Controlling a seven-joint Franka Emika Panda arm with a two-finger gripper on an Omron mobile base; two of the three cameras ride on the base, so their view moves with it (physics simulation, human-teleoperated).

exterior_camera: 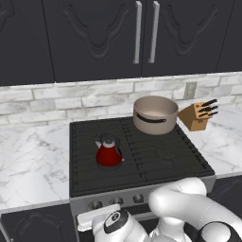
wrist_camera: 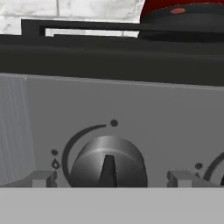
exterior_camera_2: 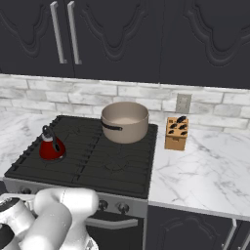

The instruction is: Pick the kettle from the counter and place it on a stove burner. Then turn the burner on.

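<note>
- Nearest, in the hand view: the gripper [wrist_camera: 109, 178] faces the grey front panel of the stove [wrist_camera: 131, 105]. Its two finger tips [wrist_camera: 41, 178] stand wide apart, holding nothing, one on each side of a round grey knob [wrist_camera: 107, 162].
- The knob's dark pointer mark reads toward 12 o'clock. A dark arc curves around the knob from about 9 to 12 o'clock and ends in a dot.
- A second arc begins at the 3 o'clock edge of the hand view; the knob it belongs to cannot be made out.
- Next, in the base views: a row of small knobs [exterior_camera: 116, 201] lines the stove's front edge, above the oven handle [exterior_camera_2: 110, 223].
- On the cooktop: the kettle [exterior_camera: 108, 151] stands upright on the stove burner [exterior_camera: 94, 158] at the front left, resting on the black grate bars. From the centre of the cooktop it lies at about 8 o'clock.
- In the hand view, the red body of the kettle shows at 1 o'clock, above the panel's top edge.
- Farther back: a beige pot [exterior_camera: 155, 114] with a black handle sits on the rear right burner, at about 1 o'clock from the kettle.
- The counter [exterior_camera: 28, 160] flanks the stove on both sides.
- A wooden knife block [exterior_camera: 196, 115] stands on the right-hand stretch, just beside the pot.
- Farthest: a pale brick backsplash with a wall outlet [exterior_camera_2: 183, 102], and dark upper cabinets [exterior_camera: 94, 33] with metal bar handles.
</note>
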